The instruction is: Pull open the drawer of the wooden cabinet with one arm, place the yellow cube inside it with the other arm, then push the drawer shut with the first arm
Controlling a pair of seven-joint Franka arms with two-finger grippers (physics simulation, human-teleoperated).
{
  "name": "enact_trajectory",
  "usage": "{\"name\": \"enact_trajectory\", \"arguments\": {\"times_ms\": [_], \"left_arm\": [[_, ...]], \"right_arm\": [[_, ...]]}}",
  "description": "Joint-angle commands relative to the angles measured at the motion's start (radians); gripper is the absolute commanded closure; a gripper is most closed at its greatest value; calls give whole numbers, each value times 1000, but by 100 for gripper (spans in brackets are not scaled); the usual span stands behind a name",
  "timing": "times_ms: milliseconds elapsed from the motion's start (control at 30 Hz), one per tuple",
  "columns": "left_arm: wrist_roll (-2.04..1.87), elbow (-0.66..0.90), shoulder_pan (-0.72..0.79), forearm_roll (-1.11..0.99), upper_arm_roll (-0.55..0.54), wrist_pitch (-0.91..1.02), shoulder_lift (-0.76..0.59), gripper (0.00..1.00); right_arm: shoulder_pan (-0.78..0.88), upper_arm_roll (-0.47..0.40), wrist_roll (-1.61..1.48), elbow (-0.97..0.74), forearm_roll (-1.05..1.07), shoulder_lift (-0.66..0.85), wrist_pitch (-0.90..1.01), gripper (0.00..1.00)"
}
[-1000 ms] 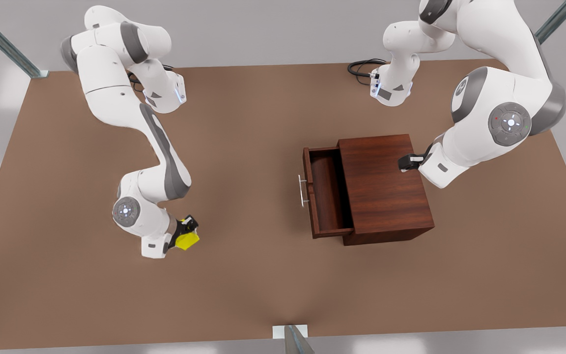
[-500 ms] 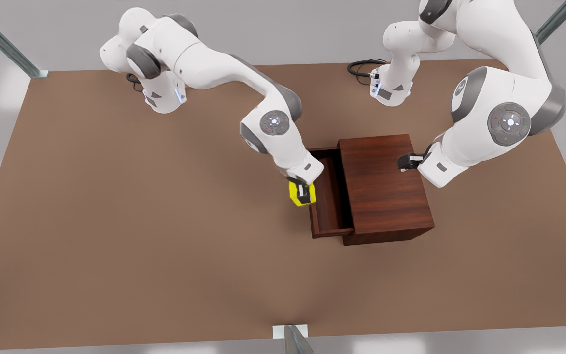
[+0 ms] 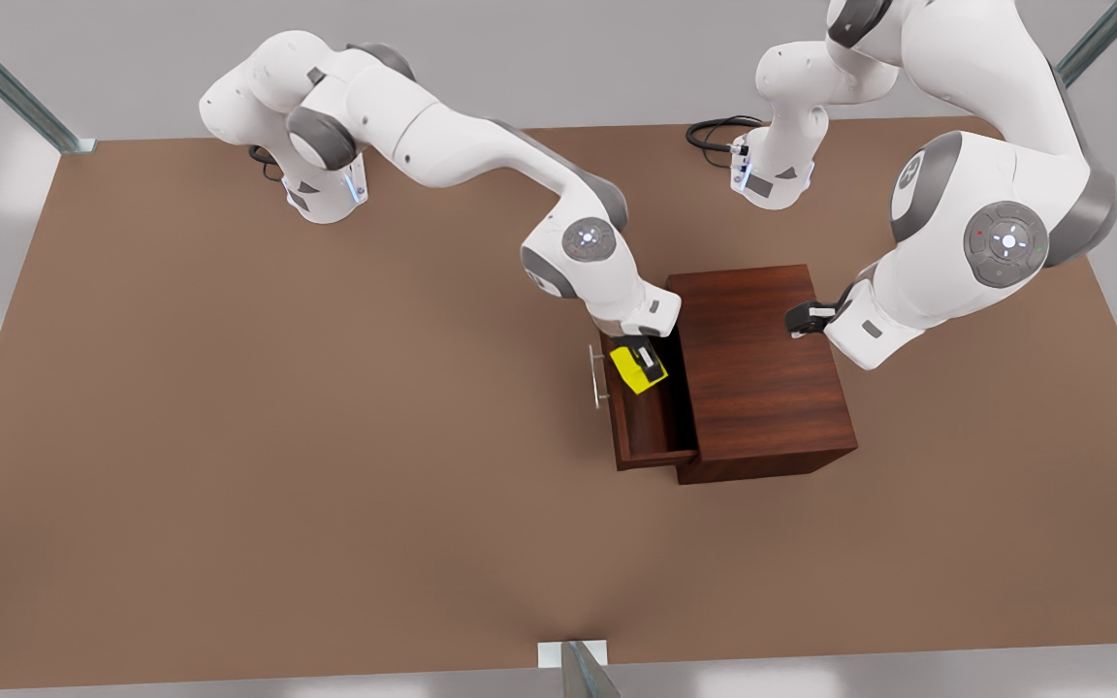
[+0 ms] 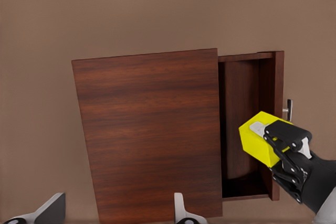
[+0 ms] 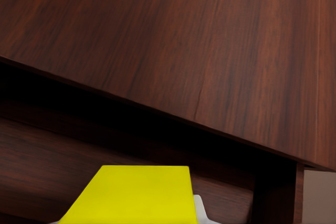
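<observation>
Two hands work at the cabinet right of centre: the right hand grips the cube above the open drawer. The left hand waits over the cabinet's top, fingers spread and empty.

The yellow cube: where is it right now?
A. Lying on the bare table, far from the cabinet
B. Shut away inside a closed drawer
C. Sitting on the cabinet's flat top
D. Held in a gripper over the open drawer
D. The right gripper is shut on the yellow cube above the pulled-out drawer; the left gripper waits over the wooden cabinet.
</observation>
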State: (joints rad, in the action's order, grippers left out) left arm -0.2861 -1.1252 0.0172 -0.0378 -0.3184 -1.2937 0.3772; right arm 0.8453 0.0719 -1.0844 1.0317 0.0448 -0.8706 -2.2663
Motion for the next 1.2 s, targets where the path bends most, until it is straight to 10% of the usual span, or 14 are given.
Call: {"name": "enact_trajectory", "arguments": {"times_ms": [0,33,100,367,400,567,767,1167], "left_arm": [[8,1,0,-1,-1,-1,-1,0],[8,1,0,-1,-1,-1,-1,0],[8,1,1,-1,-1,-1,-1,0],[-155,-1,23,15,-11,96,150,3],[-319,5,20,13,-10,97,129,78],[-1597,30,272,-5,-19,-145,183,79],[-2544,31,503,-63,-13,-717,339,79],[-2628,-142,457,-105,-25,-748,413,79]], "right_arm": [[1,0,-138,-1,-5,-5,-28,43],[6,0,-138,-1,-3,-5,-35,40],[5,2,-140,-1,0,-5,-35,0],[-91,-12,-60,-33,3,163,212,0],[-170,-24,-6,-27,-3,243,372,0],[-302,-297,1058,13,-60,358,1208,0],[-494,-270,1097,100,-75,599,1245,0],[-586,-175,1107,238,-95,665,1108,0]]}}
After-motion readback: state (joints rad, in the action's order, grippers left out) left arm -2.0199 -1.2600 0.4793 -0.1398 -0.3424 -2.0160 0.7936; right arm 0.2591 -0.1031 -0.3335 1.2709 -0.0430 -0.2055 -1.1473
